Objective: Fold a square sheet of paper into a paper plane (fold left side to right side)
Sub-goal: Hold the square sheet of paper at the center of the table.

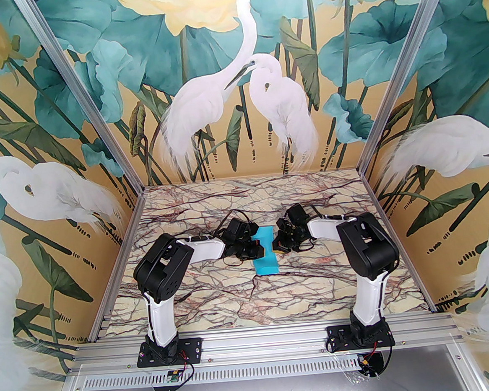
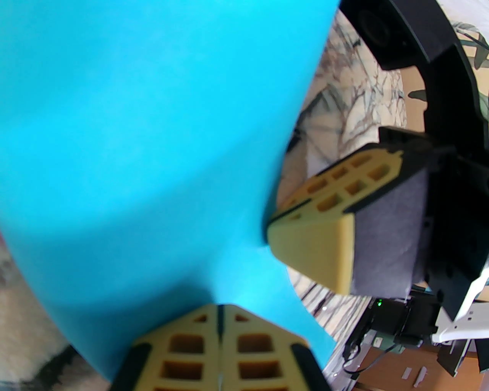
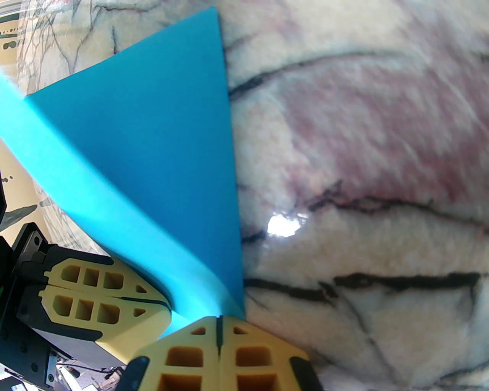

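Note:
The square sheet of paper (image 1: 266, 249) is turquoise-blue and shows from above as a narrow band running front to back at mid-table, its near end resting on the marble. My left gripper (image 1: 258, 249) presses in from the left and is shut on the sheet's edge (image 2: 219, 324). My right gripper (image 1: 276, 244) comes in from the right, shut at the middle of the sheet's right edge. In the left wrist view the paper (image 2: 145, 133) bulges up, curved. In the right wrist view a flat triangular part (image 3: 153, 145) lies on the table. No paper plane shape is in view.
The marble-patterned table (image 1: 252, 299) stretches out around the paper. Painted heron walls (image 1: 104, 226) close in the left, right and back. An aluminium rail (image 1: 260, 340) with both arm bases runs along the near edge. The two grippers' fingertips (image 3: 103, 290) sit close together.

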Controlling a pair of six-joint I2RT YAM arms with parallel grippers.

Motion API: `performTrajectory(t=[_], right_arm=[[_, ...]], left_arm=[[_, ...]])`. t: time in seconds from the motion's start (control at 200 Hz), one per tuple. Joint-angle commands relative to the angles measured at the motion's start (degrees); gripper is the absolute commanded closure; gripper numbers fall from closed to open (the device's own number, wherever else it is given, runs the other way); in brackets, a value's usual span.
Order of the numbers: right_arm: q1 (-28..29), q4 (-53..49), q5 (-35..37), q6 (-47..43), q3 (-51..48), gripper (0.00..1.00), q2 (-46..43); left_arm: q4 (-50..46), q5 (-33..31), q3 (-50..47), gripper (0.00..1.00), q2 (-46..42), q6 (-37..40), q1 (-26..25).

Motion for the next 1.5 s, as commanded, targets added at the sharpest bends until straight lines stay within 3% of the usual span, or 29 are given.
performTrajectory(t=[0.0, 0.505, 1.055, 1.495], right_arm=[[0.26, 1.30, 0.73, -0.23, 1.74, 0.95, -4.37], [2.05, 6.67, -0.98, 0.34, 8.99, 0.95, 4.33], [2.16, -0.76, 5.28, -0.72, 13.83, 0.96, 13.19], [2.16, -1.67, 5.91, -0.49, 13.73, 0.96, 15.25]], left_arm=[[-3.22, -4.20, -0.99, 0.94, 2.85, 1.51, -0.71], [-3.74, -4.51, -0.68, 0.94, 2.78, 1.65, -0.71], [-3.98, -3.94, -1.92, 0.94, 1.17, 2.55, -1.49], [-1.05, -2.90, -10.67, 0.94, -4.57, 2.72, -2.45]])
